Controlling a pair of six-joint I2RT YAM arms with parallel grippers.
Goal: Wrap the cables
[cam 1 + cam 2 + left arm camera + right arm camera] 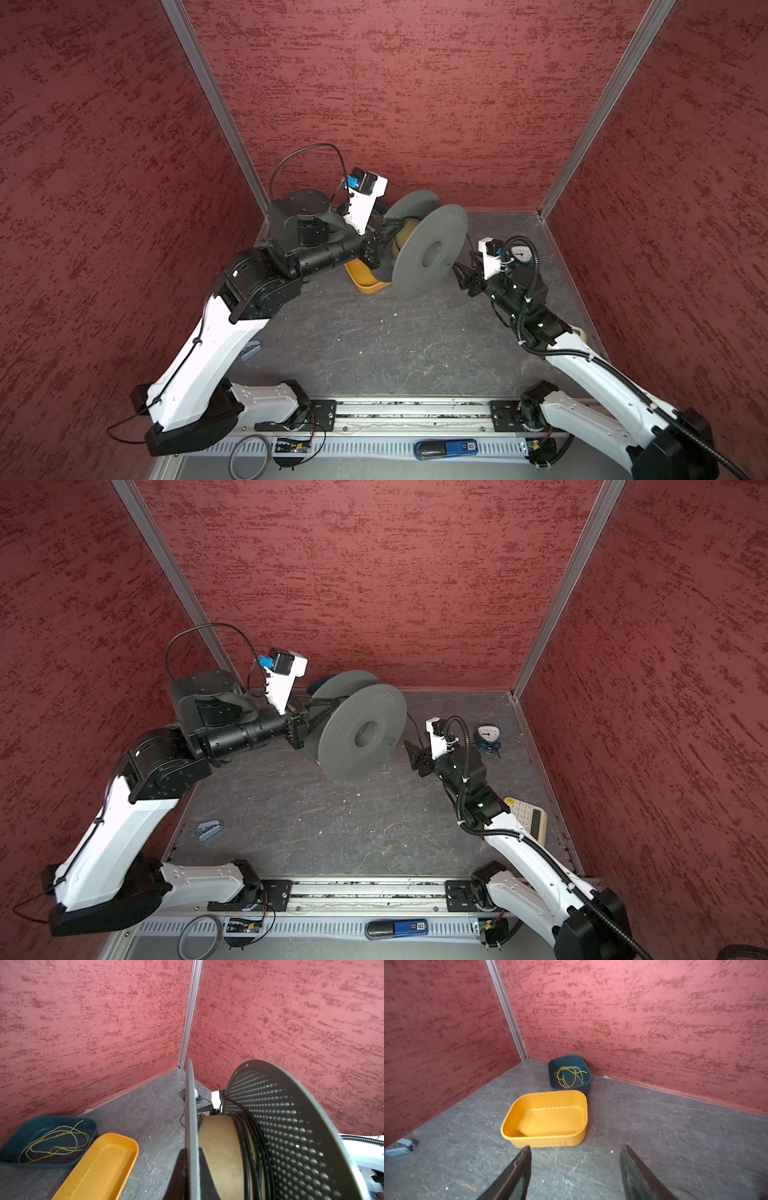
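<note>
Several turns of cable [247,1147] lie wound on the spool [415,270], clamped at one rim by the left fingers [179,1169], while the right fingers [517,1176] gape empty and a loose tail lies on the worktop [374,340], so winding looks unfinished.

Your grey, stone-patterned worktop [374,353] carries a yellow tray [550,1141] just beside a dark blue tray [585,1087], near its back left corner. You also have a small blue stapler [210,829] at the left edge. A dial clock [488,733] and a calculator [528,818] lie along the right edge.

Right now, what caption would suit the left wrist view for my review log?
Left fingers pinch a grey spool; black cable coils on its hub, yellow tray nearby.
</note>
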